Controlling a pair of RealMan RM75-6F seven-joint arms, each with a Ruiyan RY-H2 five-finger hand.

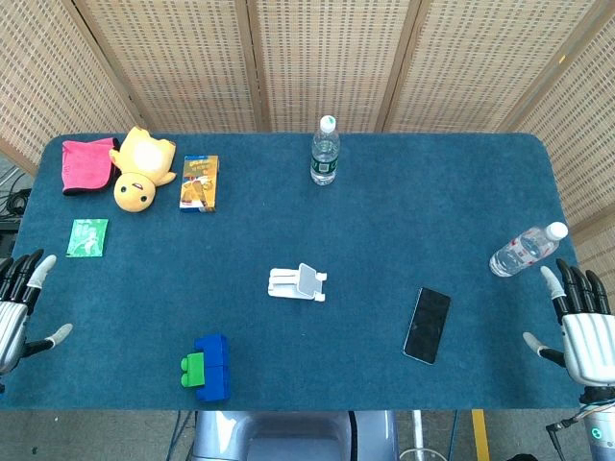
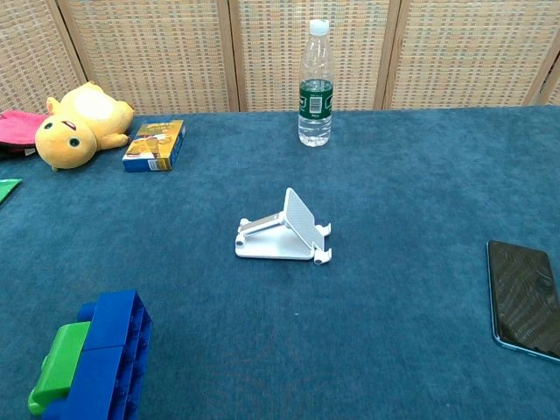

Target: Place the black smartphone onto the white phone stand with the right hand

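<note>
The black smartphone [image 1: 428,325] [image 2: 525,297] lies flat, screen up, on the blue table at the front right. The white phone stand [image 1: 297,283] [image 2: 284,229] sits near the table's middle, its back plate tilted up. My right hand [image 1: 579,327] hovers at the table's right front edge, fingers spread and holding nothing, a short way right of the phone. My left hand [image 1: 17,303] hovers at the left front edge, fingers apart and holding nothing. The chest view shows neither hand.
An upright water bottle [image 1: 326,151] [image 2: 316,84] stands at the back centre. Another bottle [image 1: 526,250] stands upright near my right hand. Blue and green blocks [image 1: 207,366] [image 2: 92,359] sit front left. A yellow plush toy [image 1: 142,167], pink cloth [image 1: 86,164], small box [image 1: 200,182] and green packet [image 1: 87,237] fill the back left.
</note>
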